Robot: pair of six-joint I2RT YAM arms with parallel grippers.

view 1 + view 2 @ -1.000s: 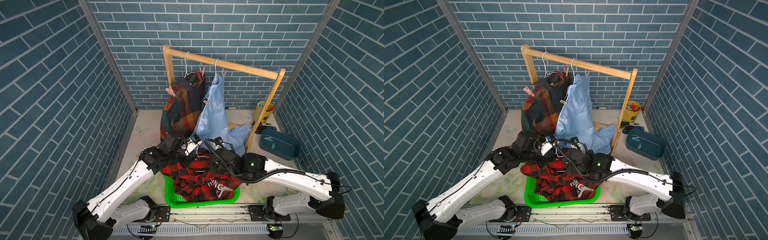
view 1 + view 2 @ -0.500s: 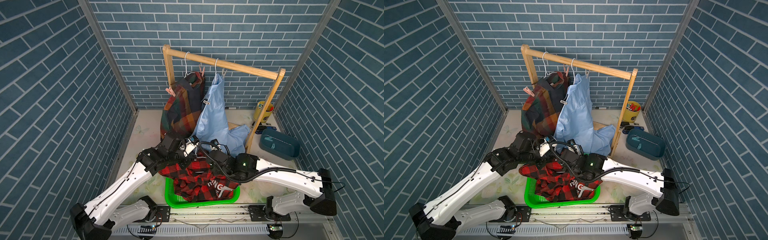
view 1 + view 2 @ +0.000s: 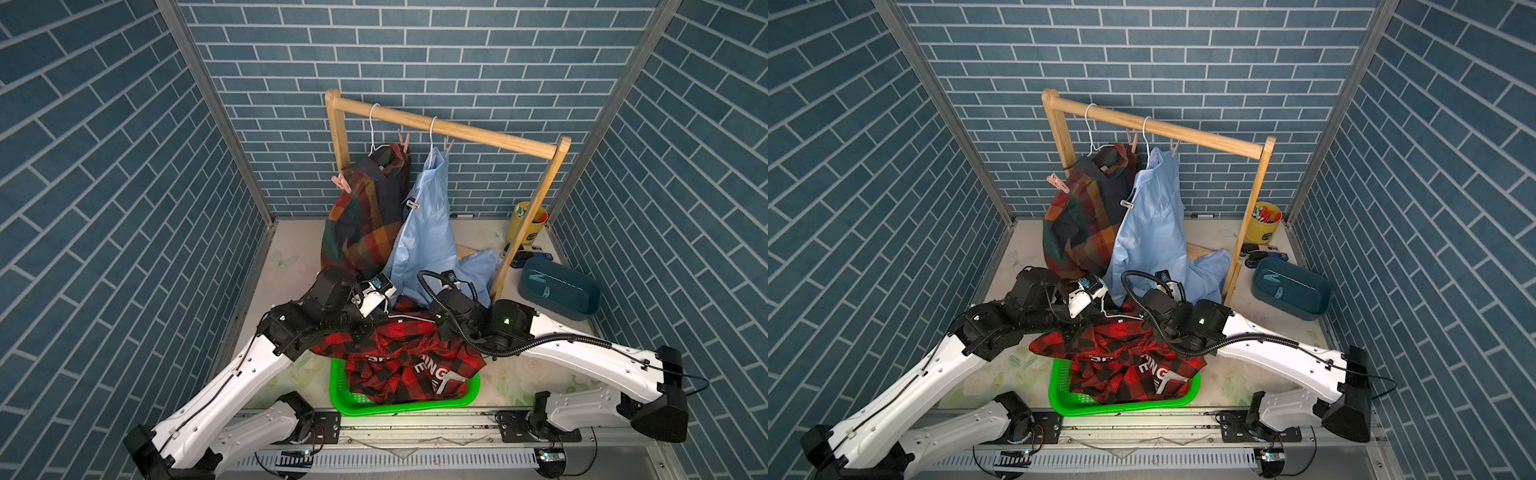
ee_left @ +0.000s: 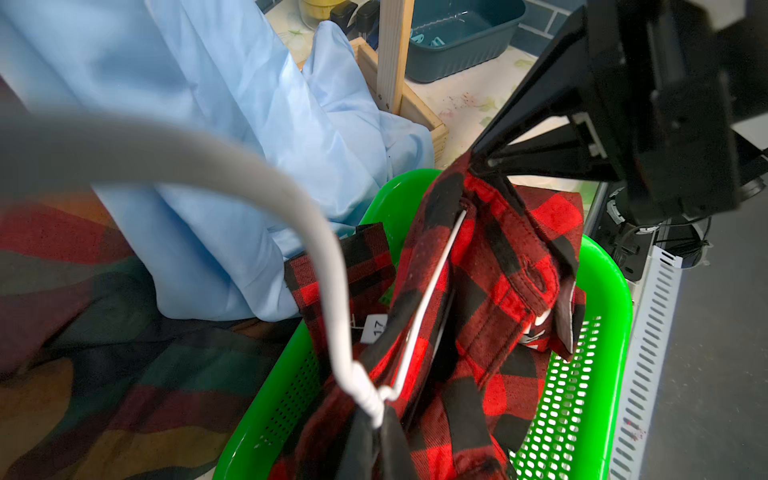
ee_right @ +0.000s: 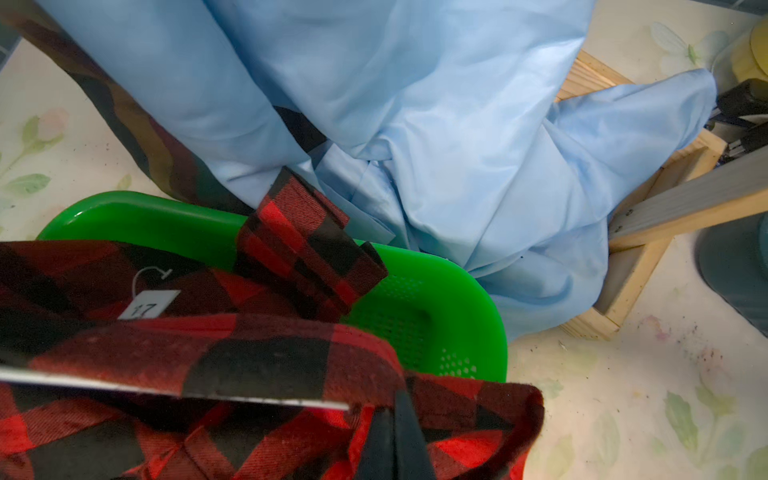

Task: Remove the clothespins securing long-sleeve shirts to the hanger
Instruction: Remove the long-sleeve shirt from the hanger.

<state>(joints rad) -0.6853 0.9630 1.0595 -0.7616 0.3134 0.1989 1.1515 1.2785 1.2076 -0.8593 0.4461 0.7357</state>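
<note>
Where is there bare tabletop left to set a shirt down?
Free: tabletop between the left wall and the plaid shirt; a smaller patch between the green basket and teal bin, under the right arm. Crowded: the middle, around the red-check shirt.

We're seeing the wooden rack holding two: plaid shirt and light blue shirt are hanging off its bar, pink clothespins and pale clothespins gripping them. In front of the rack, left arm and right arm are meeting over the red-and-black check shirt, which is draping into the green basket, white hanger showing at its collar. Teal bin is sitting beside the rack's blue-shirt-end post.
</note>
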